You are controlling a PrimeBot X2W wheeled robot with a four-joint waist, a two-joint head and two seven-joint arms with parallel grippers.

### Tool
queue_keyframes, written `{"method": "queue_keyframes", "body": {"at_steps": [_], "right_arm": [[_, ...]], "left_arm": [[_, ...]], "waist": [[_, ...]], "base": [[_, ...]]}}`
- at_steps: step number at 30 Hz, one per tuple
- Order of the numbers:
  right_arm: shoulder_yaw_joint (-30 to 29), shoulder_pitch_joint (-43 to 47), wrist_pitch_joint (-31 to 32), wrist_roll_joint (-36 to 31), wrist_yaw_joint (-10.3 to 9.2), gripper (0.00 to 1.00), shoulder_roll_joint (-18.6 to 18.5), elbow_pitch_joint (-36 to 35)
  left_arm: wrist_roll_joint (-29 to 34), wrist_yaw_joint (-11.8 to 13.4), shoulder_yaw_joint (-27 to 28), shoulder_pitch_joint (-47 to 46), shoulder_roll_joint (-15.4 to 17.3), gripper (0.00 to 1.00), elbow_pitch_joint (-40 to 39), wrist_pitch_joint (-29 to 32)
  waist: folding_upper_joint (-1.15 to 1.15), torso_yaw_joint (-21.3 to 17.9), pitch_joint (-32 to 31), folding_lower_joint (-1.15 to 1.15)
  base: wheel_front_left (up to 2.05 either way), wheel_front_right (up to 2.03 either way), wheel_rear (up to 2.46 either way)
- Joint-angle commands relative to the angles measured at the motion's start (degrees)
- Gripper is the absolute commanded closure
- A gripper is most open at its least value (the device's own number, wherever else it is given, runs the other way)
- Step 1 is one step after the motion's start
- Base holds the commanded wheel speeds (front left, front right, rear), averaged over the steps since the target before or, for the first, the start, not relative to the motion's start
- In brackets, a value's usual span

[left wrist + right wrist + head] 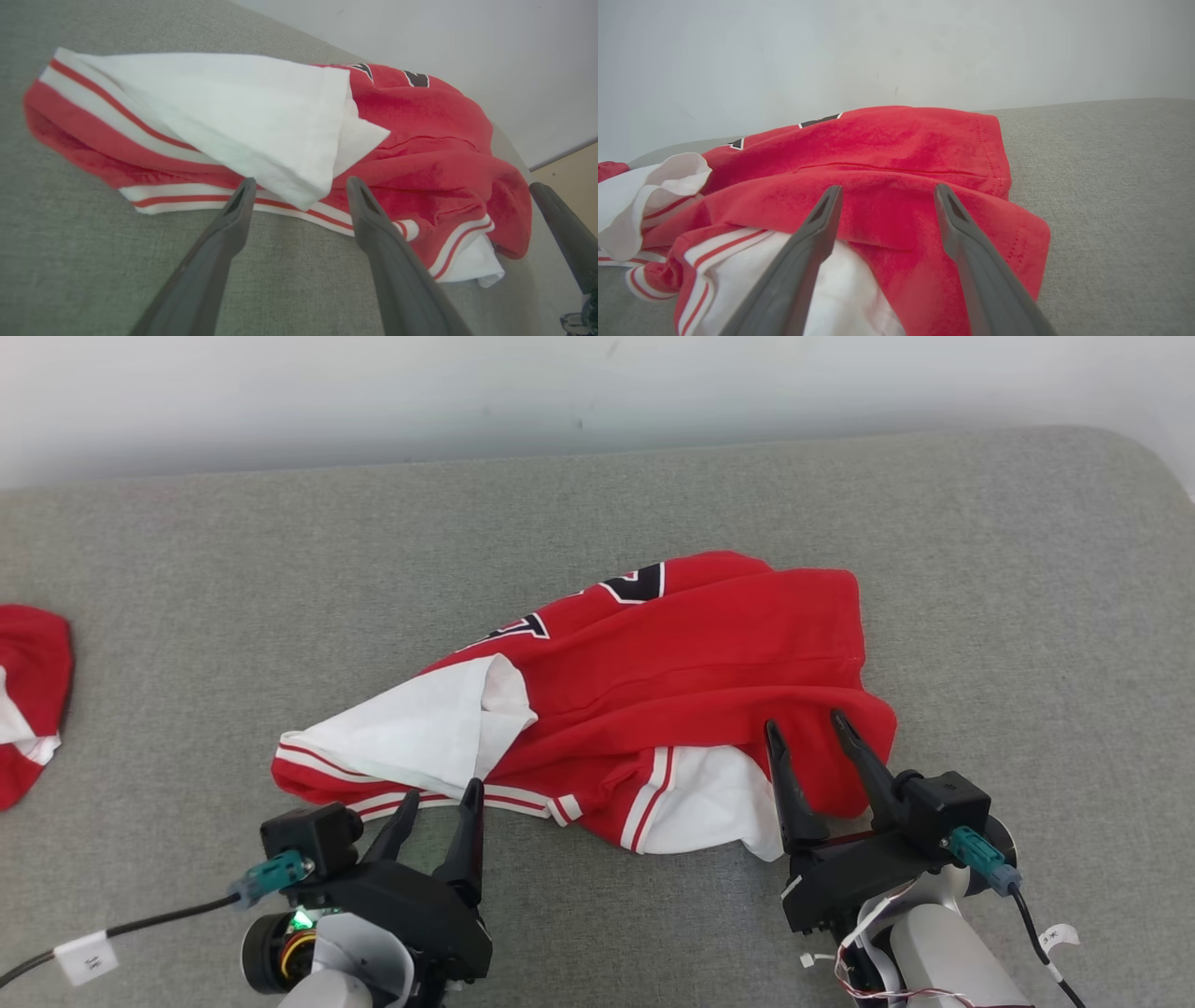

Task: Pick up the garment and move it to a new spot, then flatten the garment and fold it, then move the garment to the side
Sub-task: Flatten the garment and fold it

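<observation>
Head view: the red fleece garment with white sleeves and striped ribbed hem (pixel 691 672) lies crumpled in the middle of the grey cloth-covered tabletop (pixel 280 541), with part of it turned inside out. Flattening looks like the step in hand. It would go best by pinching a single layer of hem at each near corner and drawing the corners apart, rather than bunching both layers. The left hand (pixel 443 793) is spread wide and holds nothing, its tips at the striped hem. The right hand (pixel 804 721) is equally spread and empty, its tips over the red near-right edge; whether they touch the cloth I cannot tell.
</observation>
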Motion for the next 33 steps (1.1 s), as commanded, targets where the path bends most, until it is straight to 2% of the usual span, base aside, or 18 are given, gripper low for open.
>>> {"method": "queue_keyframes", "body": {"at_steps": [1,6,9,11,13,14,16,17,23,28,30,33], "right_arm": [[0.1,-0.1,0.0,0.5,0.20,0.00,0.0,0.0],[0.0,-0.5,0.0,0.6,0.20,0.00,0.0,0.3],[0.1,-0.7,0.0,0.8,0.20,0.00,0.0,0.4],[0.1,-0.7,0.0,0.9,0.20,0.00,0.0,0.5],[0.1,-0.7,0.0,1.0,0.20,0.00,0.0,0.6],[0.1,-0.8,0.0,1.1,0.20,0.00,0.0,0.7],[0.2,-1.0,0.0,1.2,0.20,0.00,0.0,0.7],[0.3,-1.0,0.0,1.2,0.20,0.00,0.0,0.8],[-0.9,-1.2,0.0,-0.6,0.20,0.00,0.0,0.4],[-6.0,0.5,0.2,-2.9,0.20,0.00,-0.4,-0.6],[-8.3,2.0,5.7,-0.9,0.06,0.00,-5.6,-5.9],[-10.6,2.6,17.7,1.2,0.10,0.00,-7.8,-13.1]], "left_arm": [[0.8,0.6,-0.7,-0.9,0.1,0.00,0.4,0.8],[2.2,2.0,-1.8,-2.2,0.3,0.01,1.0,2.3],[2.8,3.0,-1.9,-2.6,0.4,0.08,1.3,2.2],[2.7,3.2,-1.7,-2.7,0.4,0.17,1.4,2.3],[2.6,3.2,-1.7,-3.0,0.4,0.46,1.3,2.4],[2.5,3.2,-1.7,-3.1,0.4,0.56,1.3,2.4],[2.5,3.1,-1.7,-3.3,0.5,0.83,1.6,2.5],[2.5,3.0,-1.8,-3.4,0.5,1.00,1.7,2.6],[2.5,2.7,-1.4,-3.4,1.3,1.00,1.2,1.7],[1.7,3.6,-0.1,-1.2,2.5,1.00,-1.0,1.2],[1.5,4.0,0.3,0.5,2.8,1.00,-1.6,1.0],[1.4,4.4,0.4,1.0,3.0,1.00,-3.0,1.1]], "waist": [[0.00,-0.5,0.1,0.00],[0.00,-1.0,0.2,0.00],[0.00,-1.3,0.3,0.00],[0.00,-1.4,0.3,0.00],[0.00,-1.4,0.3,0.00],[0.00,-1.4,0.3,0.00],[0.00,-1.5,0.4,0.00],[0.00,-1.5,0.4,0.00],[0.00,-1.6,0.4,0.00],[0.00,-1.5,0.3,0.00],[0.00,-1.9,-0.4,0.00],[0.00,-1.6,0.2,0.00]], "base": [[0.00,0.00,0.00],[0.00,0.00,0.00],[0.00,0.00,0.00],[0.00,0.00,0.00],[0.00,0.00,0.00],[0.00,0.00,0.00],[0.00,0.00,0.00],[0.00,0.00,0.00],[0.00,0.00,0.00],[0.00,0.00,0.00],[0.00,0.00,0.00],[0.00,0.00,0.00]]}}
